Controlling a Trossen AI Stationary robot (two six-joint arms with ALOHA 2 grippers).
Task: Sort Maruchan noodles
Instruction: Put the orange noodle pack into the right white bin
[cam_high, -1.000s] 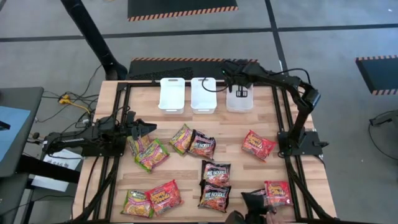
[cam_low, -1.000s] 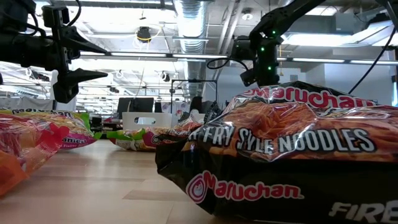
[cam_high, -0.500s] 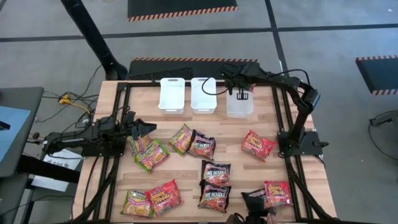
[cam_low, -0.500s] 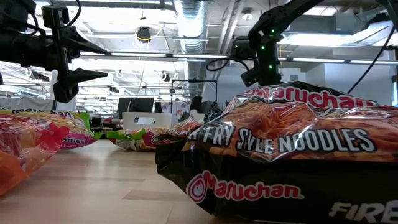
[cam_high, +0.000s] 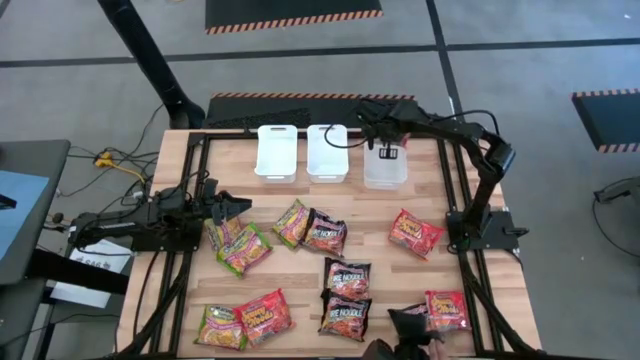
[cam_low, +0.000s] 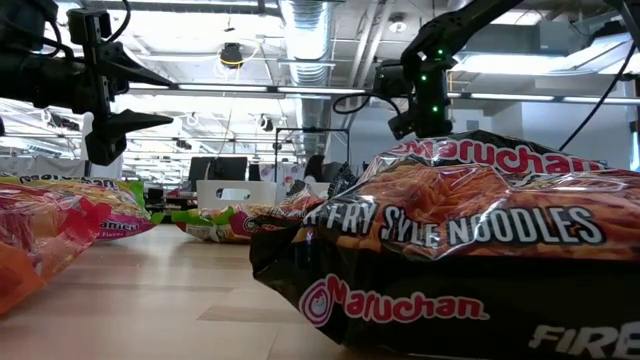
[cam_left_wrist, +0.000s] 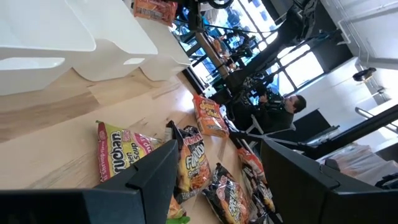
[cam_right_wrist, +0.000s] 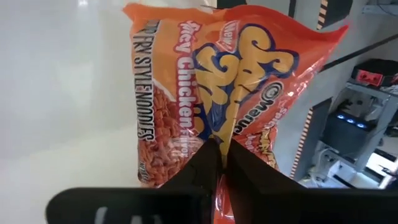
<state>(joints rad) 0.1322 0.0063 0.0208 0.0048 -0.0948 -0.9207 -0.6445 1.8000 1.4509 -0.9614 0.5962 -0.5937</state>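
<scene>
Your right pincer (cam_right_wrist: 219, 163) gripped an orange noodle packet (cam_right_wrist: 211, 74) above the rightmost white bin (cam_high: 385, 172); your left pincer (cam_high: 238, 206) hung open above the worktop (cam_high: 380, 260).

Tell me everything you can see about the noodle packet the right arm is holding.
The orange packet is glossy, crinkly plastic printed "Spicy Chicken" and "Stir Fry Style Noodles" with a blue-and-yellow logo. The right pincer is shut on one edge, so it hangs over the white bin at the table's back edge.
</scene>
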